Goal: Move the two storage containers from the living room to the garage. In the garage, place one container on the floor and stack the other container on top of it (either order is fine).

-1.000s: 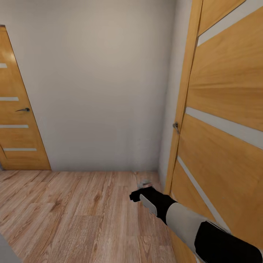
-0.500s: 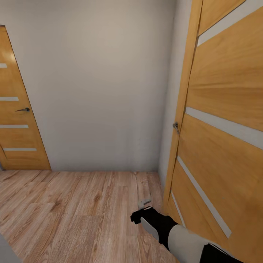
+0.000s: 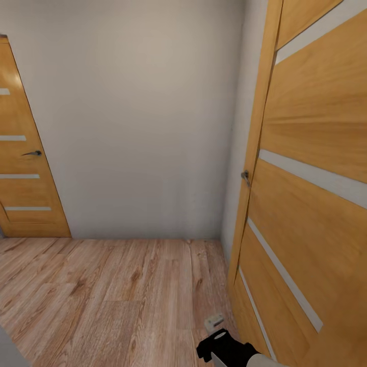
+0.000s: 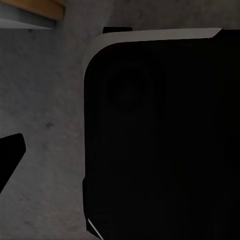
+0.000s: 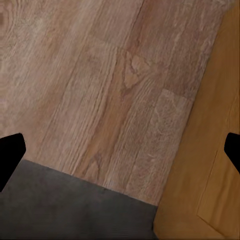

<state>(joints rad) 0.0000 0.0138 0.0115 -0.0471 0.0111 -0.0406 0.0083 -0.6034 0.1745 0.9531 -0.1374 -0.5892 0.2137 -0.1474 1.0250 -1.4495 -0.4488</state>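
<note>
The storage containers are out of view. My right gripper [image 3: 214, 322] hangs low by the bottom edge of the head view, close to the open wooden door [image 3: 306, 214] on the right. In the right wrist view the right gripper [image 5: 118, 155] is open, its two dark fingertips [image 5: 9, 159] far apart over light wood planks [image 5: 100, 85], with nothing between them. In the left wrist view one dark fingertip [image 4: 10, 155] sits at the frame's edge over grey concrete floor [image 4: 45, 125], beside a black part of my own body [image 4: 160, 135].
A plain grey-white wall [image 3: 132, 117] closes the short hallway ahead. A second wooden door [image 3: 25, 168], shut, stands at the left. In the right wrist view the wood planks end at a strip of dark grey floor [image 5: 65, 210] next to the door's edge [image 5: 210, 165].
My right arm has drawn back and down, sliding from mid-floor toward the bottom edge of the head view. The hallway, doors and camera have stayed still.
</note>
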